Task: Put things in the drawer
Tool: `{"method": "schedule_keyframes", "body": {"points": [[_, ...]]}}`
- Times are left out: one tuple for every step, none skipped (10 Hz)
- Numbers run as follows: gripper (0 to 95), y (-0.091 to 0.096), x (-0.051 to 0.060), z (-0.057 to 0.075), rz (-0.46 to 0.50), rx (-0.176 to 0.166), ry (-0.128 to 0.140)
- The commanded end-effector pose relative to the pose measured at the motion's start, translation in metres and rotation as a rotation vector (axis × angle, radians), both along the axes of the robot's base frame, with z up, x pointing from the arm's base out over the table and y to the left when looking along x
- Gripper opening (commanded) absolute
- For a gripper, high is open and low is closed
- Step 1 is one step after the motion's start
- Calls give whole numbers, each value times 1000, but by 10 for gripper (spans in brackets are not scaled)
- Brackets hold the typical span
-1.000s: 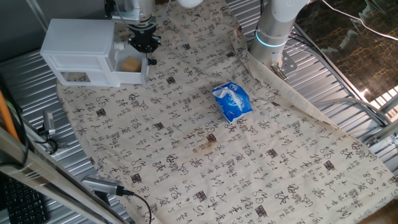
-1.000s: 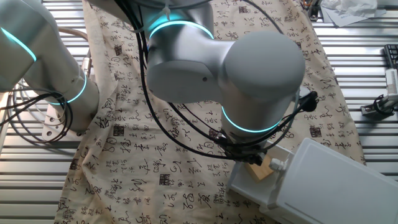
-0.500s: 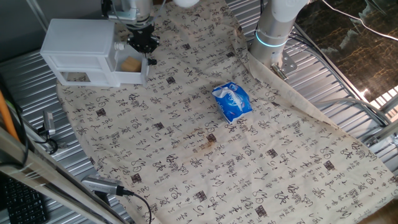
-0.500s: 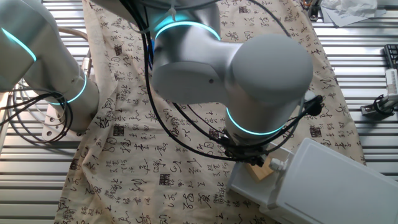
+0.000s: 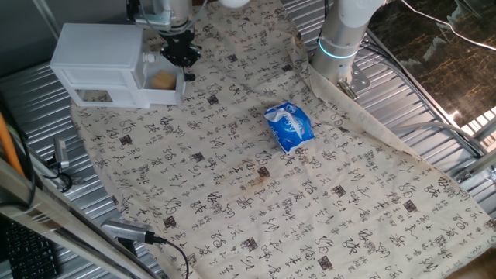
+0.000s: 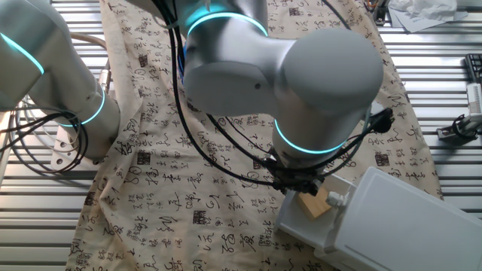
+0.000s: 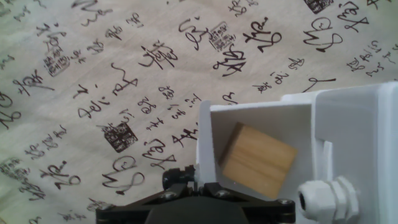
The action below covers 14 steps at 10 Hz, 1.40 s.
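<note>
Currently, in one fixed view, my gripper (image 5: 180,53) hangs over the far rim of the open drawer (image 5: 162,93), which sticks out at 3 o'clock from the white cabinet (image 5: 95,56). A tan wooden block (image 5: 162,79) lies inside the drawer, apart from my fingers. A blue packet (image 5: 289,126) rests on the printed cloth (image 5: 256,201), well apart at 4 o'clock from the drawer.

From the other fixed view, my arm's wrist (image 6: 316,90) hides most of my gripper (image 6: 300,183). The block (image 6: 313,203) shows in the drawer (image 6: 305,226) just below it.

Through the hand view, the block (image 7: 257,161) lies tilted in the drawer (image 7: 261,115), touching nothing of mine. A cable gland (image 7: 320,196) sits at 5 o'clock. My fingertips are shut together at the bottom centre; they hold nothing visible.
</note>
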<state>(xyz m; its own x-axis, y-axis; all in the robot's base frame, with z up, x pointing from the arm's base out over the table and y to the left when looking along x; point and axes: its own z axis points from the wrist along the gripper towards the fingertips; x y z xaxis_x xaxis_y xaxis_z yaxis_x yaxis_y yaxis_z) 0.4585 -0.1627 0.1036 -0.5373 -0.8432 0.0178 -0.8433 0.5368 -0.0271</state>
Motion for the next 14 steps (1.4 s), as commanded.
{"method": "schedule_keyframes", "body": {"points": [[0, 8, 3, -1, -12, -7, -1], [0, 11, 5, 0, -15, -7, -1], [0, 14, 8, 0, -18, -6, -1], [0, 14, 9, -3, -19, -6, -3], [0, 15, 9, -6, -20, -5, -5], [0, 16, 10, -9, -25, -3, -9], [0, 18, 10, -11, -31, -2, -11], [0, 20, 10, -14, -32, -3, -13], [0, 20, 10, -15, -30, -4, -16], [0, 20, 11, -17, -29, -5, -17], [0, 20, 11, -19, -27, -6, -19], [0, 20, 11, -20, -26, -9, -21], [0, 20, 11, -21, -24, -12, -23], [0, 20, 12, -21, -20, -15, -25]]}}
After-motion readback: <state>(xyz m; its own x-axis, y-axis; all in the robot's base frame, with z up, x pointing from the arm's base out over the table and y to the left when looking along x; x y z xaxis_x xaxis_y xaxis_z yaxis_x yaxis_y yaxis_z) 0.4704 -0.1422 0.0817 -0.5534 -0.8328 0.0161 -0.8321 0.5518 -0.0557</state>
